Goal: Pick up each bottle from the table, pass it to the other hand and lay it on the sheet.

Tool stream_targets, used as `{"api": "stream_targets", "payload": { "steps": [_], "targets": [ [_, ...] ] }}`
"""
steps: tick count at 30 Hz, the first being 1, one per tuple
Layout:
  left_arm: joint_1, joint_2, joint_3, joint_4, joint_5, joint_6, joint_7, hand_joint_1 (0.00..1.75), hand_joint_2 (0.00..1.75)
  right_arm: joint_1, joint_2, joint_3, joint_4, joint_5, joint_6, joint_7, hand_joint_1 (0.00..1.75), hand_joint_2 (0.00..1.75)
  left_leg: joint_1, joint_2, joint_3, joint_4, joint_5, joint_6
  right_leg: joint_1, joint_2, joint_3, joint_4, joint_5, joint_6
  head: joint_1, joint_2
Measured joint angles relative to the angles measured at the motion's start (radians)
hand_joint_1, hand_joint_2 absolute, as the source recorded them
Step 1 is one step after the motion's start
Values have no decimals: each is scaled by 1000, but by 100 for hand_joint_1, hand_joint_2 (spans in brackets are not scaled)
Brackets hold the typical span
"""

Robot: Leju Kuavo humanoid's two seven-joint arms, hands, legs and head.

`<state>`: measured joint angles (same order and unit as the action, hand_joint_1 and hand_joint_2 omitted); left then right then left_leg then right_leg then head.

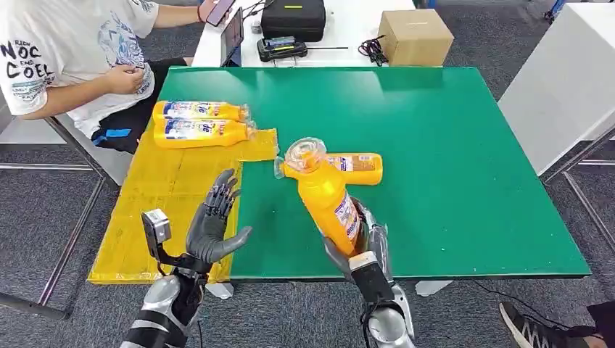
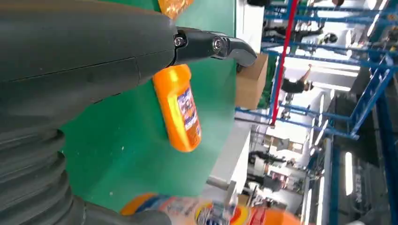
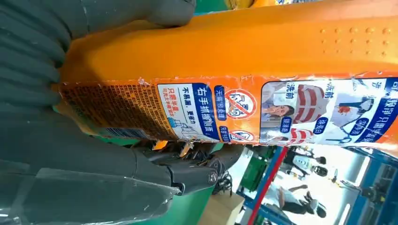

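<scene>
My right hand grips the base of an orange bottle and holds it raised over the green table, cap tilted away from me; its label is close in the right wrist view. My left hand is open, fingers spread, to the left of that bottle and apart from it, at the edge of the yellow sheet. Another orange bottle lies on the table behind the held one, also seen as the lying bottle. Two orange bottles lie side by side on the sheet's far end.
A seated person is at the far left beside the sheet. Beyond the green table a white table carries a cardboard box, a black case and cables. A white cabinet stands to the right.
</scene>
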<state>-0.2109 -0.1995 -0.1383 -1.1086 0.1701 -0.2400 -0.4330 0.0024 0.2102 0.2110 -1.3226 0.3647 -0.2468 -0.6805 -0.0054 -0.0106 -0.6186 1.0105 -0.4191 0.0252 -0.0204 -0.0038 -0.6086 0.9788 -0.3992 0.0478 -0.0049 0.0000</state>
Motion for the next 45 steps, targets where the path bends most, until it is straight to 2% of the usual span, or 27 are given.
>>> {"api": "stream_targets", "payload": {
  "steps": [18, 31, 42, 43, 44, 45],
  "targets": [
    [11, 0, -93, 15, 32, -61, 40, 0, 175, -119, 34, 92, 149, 66, -11, 24, 175, 175, 0, 0, 0, 0, 0, 0, 0, 0, 0, 0, 0, 0, 0, 0],
    [10, 3, -93, 19, 61, -43, 42, 0, 175, -121, 43, 212, 304, 87, 49, 17, 175, 175, 0, 0, 0, 0, 0, 0, 0, 0, 0, 0, 0, 0, 0, 0],
    [12, 6, -90, 22, 66, -42, 38, 0, 175, -133, 47, 247, 358, 90, 55, 16, 175, 175, 0, 0, 0, 0, 0, 0, 0, 0, 0, 0, 0, 0, 0, 0],
    [12, 6, -89, 23, 65, -42, 38, 141, 175, -134, 47, 248, 361, 90, 55, 16, 175, 175, 0, 0, 0, 0, 0, 0, 0, 0, 0, 0, 0, 0, 0, 0],
    [12, 6, -89, 25, 60, -42, 38, 175, 175, -136, 47, 248, 363, 90, 55, 16, 175, 175, 0, 0, 0, 0, 0, 0, 0, 0, 0, 0, 0, 0, 0, 0],
    [12, 6, -89, 27, 58, -42, 38, 175, 175, -138, 47, 248, 365, 90, 55, 16, 175, 175, 0, 0, 0, 0, 0, 0, 0, 0, 0, 0, 0, 0, 0, 0]
  ]
}}
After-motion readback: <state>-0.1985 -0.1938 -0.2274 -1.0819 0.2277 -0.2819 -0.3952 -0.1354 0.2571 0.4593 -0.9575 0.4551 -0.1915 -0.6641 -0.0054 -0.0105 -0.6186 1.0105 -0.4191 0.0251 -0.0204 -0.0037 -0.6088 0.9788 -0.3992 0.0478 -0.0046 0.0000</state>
